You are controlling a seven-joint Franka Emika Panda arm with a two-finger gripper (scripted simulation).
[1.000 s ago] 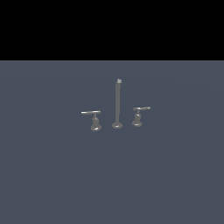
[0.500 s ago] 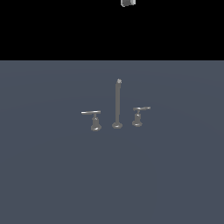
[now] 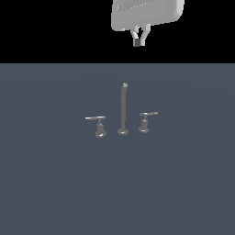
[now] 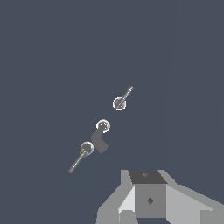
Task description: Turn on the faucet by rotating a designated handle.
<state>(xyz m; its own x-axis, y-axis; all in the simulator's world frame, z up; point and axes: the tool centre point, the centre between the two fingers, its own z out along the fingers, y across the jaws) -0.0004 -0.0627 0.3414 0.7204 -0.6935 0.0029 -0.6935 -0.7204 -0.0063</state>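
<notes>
Hovering high above the dark grey table (image 3: 55, 183), the pale grey claw (image 3: 137, 41) hangs with its fingers nearly together, holding nothing, well apart from the small grey metal faucet (image 3: 123, 110). Designated handle (image 3: 146, 120), grey metal with the shorter thin lever bar on a stubby flared base, stands at the exterior view's right of the tall thin spout post (image 3: 123, 108); longer-levered handle (image 3: 97, 125) opposite. Judgement: descend clear of the post, line up beside the short lever's free end, then push sideways around its base, not downward.
</notes>
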